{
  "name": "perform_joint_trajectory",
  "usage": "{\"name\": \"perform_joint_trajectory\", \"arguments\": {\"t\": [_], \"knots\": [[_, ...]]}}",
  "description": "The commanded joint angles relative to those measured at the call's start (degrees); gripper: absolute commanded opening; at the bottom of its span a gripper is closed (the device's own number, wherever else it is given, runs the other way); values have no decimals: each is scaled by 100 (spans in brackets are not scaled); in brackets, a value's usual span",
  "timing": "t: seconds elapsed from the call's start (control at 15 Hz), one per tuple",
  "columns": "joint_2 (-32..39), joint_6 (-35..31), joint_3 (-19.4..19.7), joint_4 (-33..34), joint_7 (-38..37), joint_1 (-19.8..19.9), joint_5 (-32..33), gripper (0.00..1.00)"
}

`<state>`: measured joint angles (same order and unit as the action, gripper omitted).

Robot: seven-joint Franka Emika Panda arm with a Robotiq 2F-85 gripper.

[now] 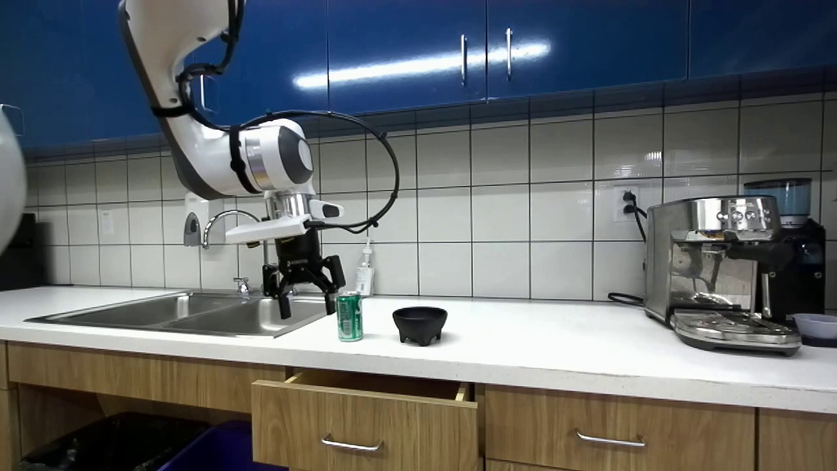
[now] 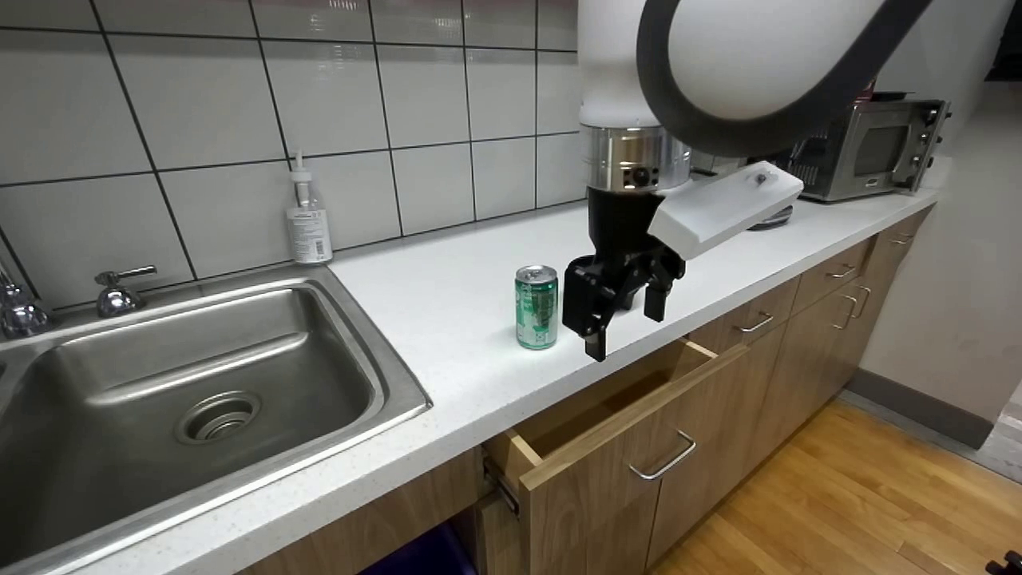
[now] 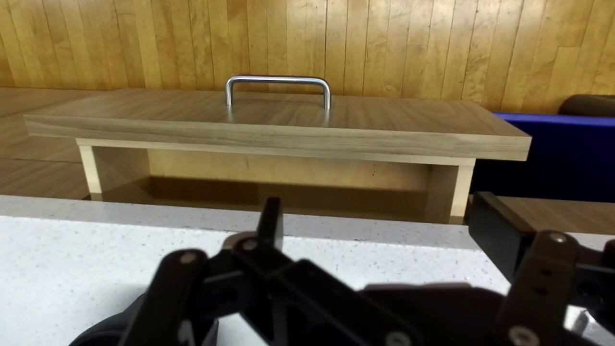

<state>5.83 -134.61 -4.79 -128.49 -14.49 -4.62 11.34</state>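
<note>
While one black gripper (image 1: 307,305) hangs in the air over the white counter (image 1: 523,333), its two fingers (image 3: 499,235) are spread wide, with counter top showing between them in the wrist view. One green can (image 1: 350,318) is the closest thing. It stands up straight on the counter just beside the gripper, at three o'clock from it in an exterior view, with a thin gap between can and fingers. Also at three o'clock, a bit past the can and apart from it, sits one round black bowl (image 1: 420,324). At five o'clock, one wooden drawer (image 1: 366,418) is pulled out, with one silver pull (image 1: 352,445) on its front; in the wrist view that pull is at eleven o'clock. Next to it, near four o'clock in an exterior view, is one pushed-in drawer (image 1: 608,415) with one bar (image 1: 610,439) of its own. One soap bottle (image 1: 365,275) stands by the tile wall (image 1: 497,216) at two o'clock. One metal sink (image 1: 137,317) with two tubs side by side is at nine o'clock. Low down, one purple-blue bin (image 1: 225,451) shows at seven o'clock and one black bin (image 1: 118,435) at eight o'clock. Far along the counter, at three o'clock, stands one silver coffee machine (image 1: 706,281). Up high, at one o'clock, two silver handles (image 1: 463,59) sit side by side on the blue cupboards (image 1: 405,33).
</note>
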Motion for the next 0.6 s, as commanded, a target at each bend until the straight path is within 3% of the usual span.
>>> {"name": "perform_joint_trajectory", "arguments": {"t": [0.0, 0.53], "knots": [[139, -500, 123, -105, 383, 37, 41, 100], [597, -1032, 280, -115, 754, 41, -5, 100]]}}
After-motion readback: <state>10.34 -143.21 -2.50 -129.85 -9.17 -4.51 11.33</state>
